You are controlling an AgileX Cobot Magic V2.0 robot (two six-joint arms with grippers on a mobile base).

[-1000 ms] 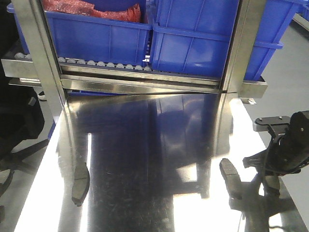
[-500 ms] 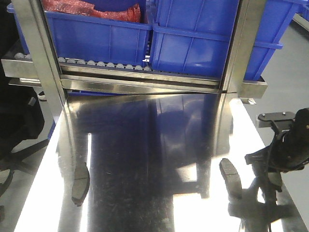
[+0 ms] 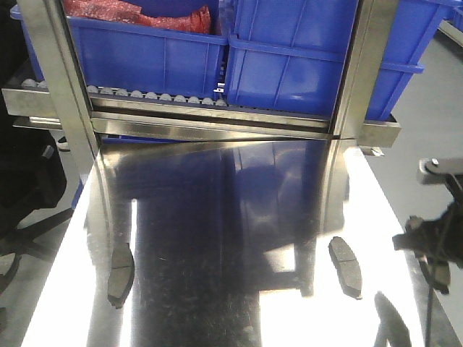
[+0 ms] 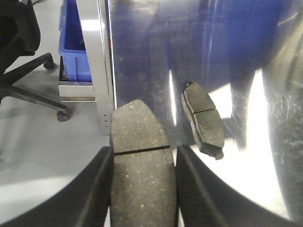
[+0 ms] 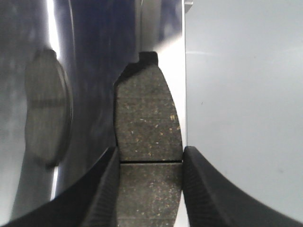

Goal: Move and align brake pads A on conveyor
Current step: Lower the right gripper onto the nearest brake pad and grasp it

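left gripper (image 4: 143, 158) jaws clamp brake pad (image 4: 137, 127) | right gripper (image 5: 150, 156) jaws clamp second pad (image 5: 147, 109) | third pad (image 3: 121, 273), fourth pad (image 3: 346, 266) flat on steel tabletop (image 3: 217, 217)

— What is everything standing on?
— A steel table (image 3: 217, 217), polished like a mirror. Bright white patches of light lie on it, with blue reflections between them.
— And behind it?
— A metal roller track (image 3: 155, 96) runs along the far edge and carries several blue plastic bins (image 3: 152, 54). The left bin holds something red and crumpled (image 3: 130, 13). Two steel uprights (image 3: 54, 79) rise in front of the track, one on each side.
— The floor?
— A smooth, plain grey floor (image 3: 434, 101). A black office chair (image 4: 19, 42) on castors stands off the table's left side. In the left wrist view, another blue bin (image 4: 75, 47) sits low beside a steel post.
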